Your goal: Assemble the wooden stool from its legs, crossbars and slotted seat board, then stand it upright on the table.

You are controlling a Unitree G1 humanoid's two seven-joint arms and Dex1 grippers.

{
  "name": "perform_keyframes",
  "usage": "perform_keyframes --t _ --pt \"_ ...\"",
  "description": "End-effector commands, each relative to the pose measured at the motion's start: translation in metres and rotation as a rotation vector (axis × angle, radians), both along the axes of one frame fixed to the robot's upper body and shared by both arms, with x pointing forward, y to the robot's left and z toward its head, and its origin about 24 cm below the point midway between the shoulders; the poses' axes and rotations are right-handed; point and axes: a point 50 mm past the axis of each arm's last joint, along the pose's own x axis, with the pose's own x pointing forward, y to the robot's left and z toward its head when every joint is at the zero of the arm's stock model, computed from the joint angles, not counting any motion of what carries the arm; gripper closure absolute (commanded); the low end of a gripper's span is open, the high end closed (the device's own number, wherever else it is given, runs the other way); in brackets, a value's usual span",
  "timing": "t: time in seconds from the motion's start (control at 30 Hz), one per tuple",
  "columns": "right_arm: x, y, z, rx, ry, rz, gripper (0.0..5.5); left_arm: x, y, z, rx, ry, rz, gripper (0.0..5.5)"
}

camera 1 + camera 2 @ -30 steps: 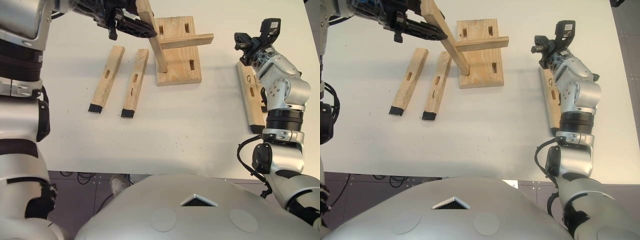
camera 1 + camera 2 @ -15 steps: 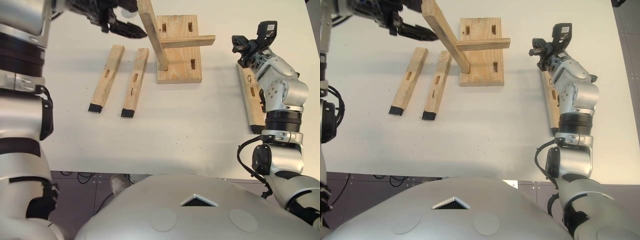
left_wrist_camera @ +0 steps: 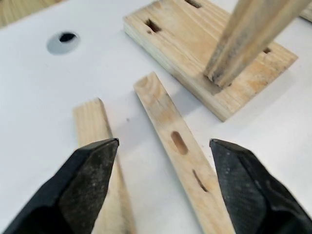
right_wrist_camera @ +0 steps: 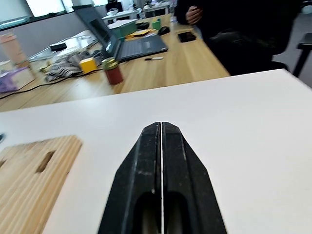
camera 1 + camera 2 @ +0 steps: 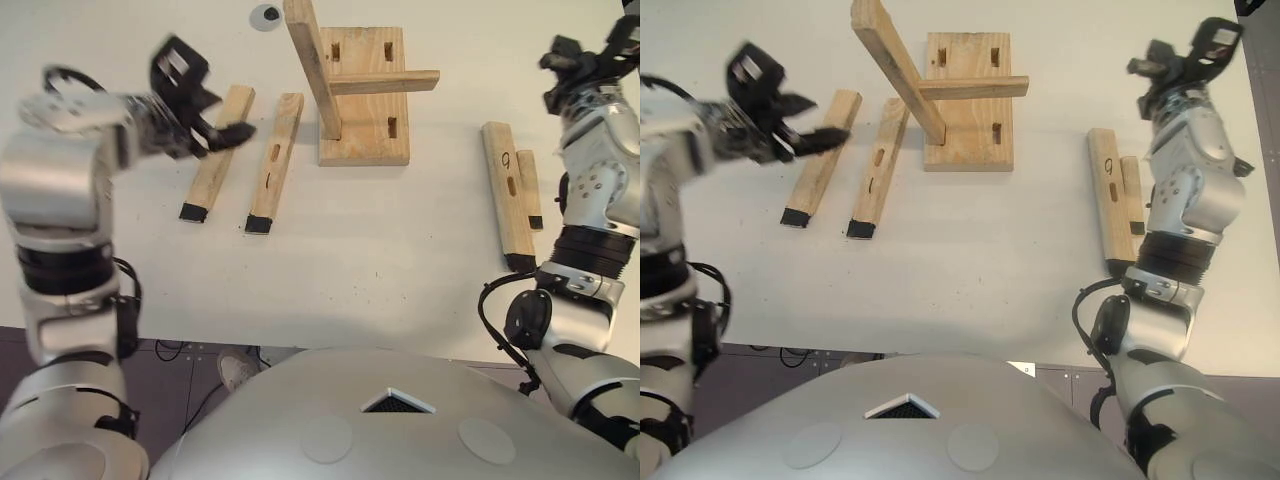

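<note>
Partly open, empty left end effector (image 3: 163, 146) hovers over the leftmost leg (image 5: 205, 178), its long axis running toward the desk's (image 5: 400, 260) far edge.

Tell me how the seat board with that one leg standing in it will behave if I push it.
The seat board lies flat and broad, so it would probably slide rather than tip. The leg stands tall in one slot with a crossbar jutting sideways; a knock high up may lever it loose. Stiff wood, unlikely to flex.
</note>
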Motion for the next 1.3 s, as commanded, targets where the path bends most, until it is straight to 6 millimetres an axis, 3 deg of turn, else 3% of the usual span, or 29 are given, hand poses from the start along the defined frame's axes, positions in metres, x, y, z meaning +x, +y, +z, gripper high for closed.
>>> perform_keyframes --t 0.03,0.17,0.3,0.47,0.77,0.9,0.97,1.07,1.1,1.17,1.23,1.3 --pt "0.006 -0.011 0.019 -0.004 -0.064 -0.068 5.50 -0.023 -0.008 -0.026 -0.010 0.107 0.083 1.62" --pt "0.011 -0.007 0.017 -0.007 -0.048 -0.039 5.50 -0.037 -0.018 -0.045 -0.048 0.175 0.126 1.43" --pt "0.015 -0.005 0.017 -0.008 -0.044 -0.022 5.50 -0.042 -0.010 -0.066 0.031 0.191 0.174 1.43" --pt "0.019 -0.006 0.021 -0.015 -0.056 -0.017 5.50 -0.050 -0.002 -0.091 0.061 0.215 0.188 2.28" --pt "0.022 -0.005 0.022 -0.067 -0.069 -0.002 5.50 -0.039 0.007 -0.095 0.137 0.023 0.176 3.49" --pt "0.027 0.002 0.026 -0.065 -0.095 0.034 5.50 -0.002 0.005 -0.051 0.007 -0.231 0.208 3.49" --pt "0.036 0.016 0.045 -0.045 -0.162 0.207 5.50 0.032 0.008 0.003 -0.133 -0.398 0.227 3.49" --pt "0.049 0.040 0.088 0.154 -0.262 0.554 5.24 0.060 0.000 0.077 -0.349 -0.550 0.121 3.49" --pt "0.050 0.044 0.100 0.198 -0.285 0.632 5.01 0.064 -0.003 0.092 -0.392 -0.572 0.088 3.49" --pt "0.045 0.057 0.145 0.420 -0.375 0.916 4.67 0.069 -0.017 0.128 -0.524 -0.585 -0.029 3.49" --pt "0.023 0.067 0.188 0.571 -0.486 1.267 4.35 0.062 -0.037 0.161 -0.635 -0.527 -0.207 3.49" --pt "0.011 0.075 0.204 0.594 -0.506 1.451 3.89 0.052 -0.048 0.177 -0.686 -0.454 -0.332 3.49"
